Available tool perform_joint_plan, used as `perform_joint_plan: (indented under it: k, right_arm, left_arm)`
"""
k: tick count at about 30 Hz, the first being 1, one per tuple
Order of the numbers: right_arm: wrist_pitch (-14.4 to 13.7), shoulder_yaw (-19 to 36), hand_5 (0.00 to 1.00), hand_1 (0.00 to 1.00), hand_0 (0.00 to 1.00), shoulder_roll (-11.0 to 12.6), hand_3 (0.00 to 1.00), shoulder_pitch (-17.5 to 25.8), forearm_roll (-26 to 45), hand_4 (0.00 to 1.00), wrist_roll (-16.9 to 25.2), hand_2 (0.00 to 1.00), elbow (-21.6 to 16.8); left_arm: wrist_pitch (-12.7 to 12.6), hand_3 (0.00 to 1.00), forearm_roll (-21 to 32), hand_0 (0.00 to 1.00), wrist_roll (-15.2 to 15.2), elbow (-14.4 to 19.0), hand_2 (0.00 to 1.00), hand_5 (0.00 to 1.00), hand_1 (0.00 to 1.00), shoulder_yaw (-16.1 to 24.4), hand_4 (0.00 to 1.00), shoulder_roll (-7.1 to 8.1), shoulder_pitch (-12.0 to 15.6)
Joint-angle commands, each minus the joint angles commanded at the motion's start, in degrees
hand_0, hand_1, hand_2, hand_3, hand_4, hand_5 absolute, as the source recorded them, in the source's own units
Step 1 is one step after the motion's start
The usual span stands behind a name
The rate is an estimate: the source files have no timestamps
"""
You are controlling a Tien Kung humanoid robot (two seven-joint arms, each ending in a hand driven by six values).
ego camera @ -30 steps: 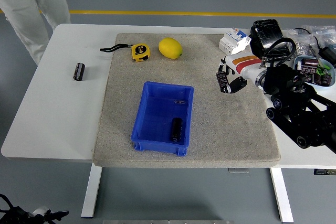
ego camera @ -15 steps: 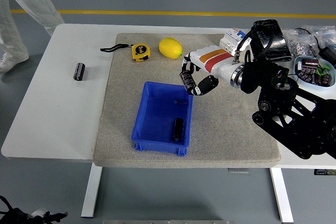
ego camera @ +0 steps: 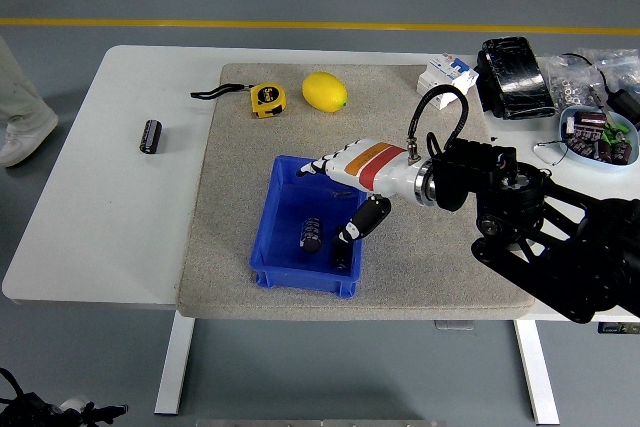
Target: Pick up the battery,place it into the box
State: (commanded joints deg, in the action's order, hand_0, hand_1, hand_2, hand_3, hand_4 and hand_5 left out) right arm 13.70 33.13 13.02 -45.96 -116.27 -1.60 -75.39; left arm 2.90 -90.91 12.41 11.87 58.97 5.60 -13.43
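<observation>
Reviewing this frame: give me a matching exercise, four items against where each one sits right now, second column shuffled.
Items:
1. lemon
2. tape measure
3. lone battery
4. right hand

Places:
A. on the bare white table, left of the mat
B. over the blue box, fingers spread
C. far side of the mat, beside the tape measure
D. far left part of the mat, strap trailing left

Pairs: 1-C, 2-D, 3-A, 4-B
</observation>
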Motion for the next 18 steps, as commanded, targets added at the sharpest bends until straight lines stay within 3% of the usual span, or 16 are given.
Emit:
perform_joint_plan:
  k: [6, 12, 13, 18]
  right_arm:
    - [-0.39, 5.17, 0.374, 0.828, 0.838, 0.67, 0.998, 0.7, -0.4, 0.998, 0.17, 0.947, 1.04]
    - [-1.66, 13.61, 0.367, 0.828, 0.835, 3.35, 0.998, 0.65, 0.01, 0.998, 0.33, 0.941, 4.55]
    - [-2.71, 15.46, 0.402, 0.765, 0.784, 3.8, 0.975, 0.84, 0.38, 0.998, 0.44, 0.871, 5.59]
    - [-10.06, 23.33, 0.402, 0.765, 0.784, 6.77, 0.975, 3.06, 9.25, 0.998, 7.4, 0.871, 9.19]
  left_arm:
    - [-0.14, 0.687, -0.15, 0.576, 0.11, -0.01, 0.611, 0.701, 0.537, 0.24, 0.709, -0.1, 0.2]
    - [-0.63, 0.687, 0.32, 0.574, 0.01, -0.06, 0.611, 0.702, 0.539, 0.14, 0.71, -0.21, 0.36]
    - [-0.72, 0.688, 0.35, 0.575, -0.02, -0.08, 0.613, 0.701, 0.534, 0.19, 0.708, -0.25, 0.41]
    - [-0.67, 0.688, 0.91, 0.575, -0.22, -0.15, 0.613, 0.701, 0.534, -0.32, 0.708, -0.18, 0.15]
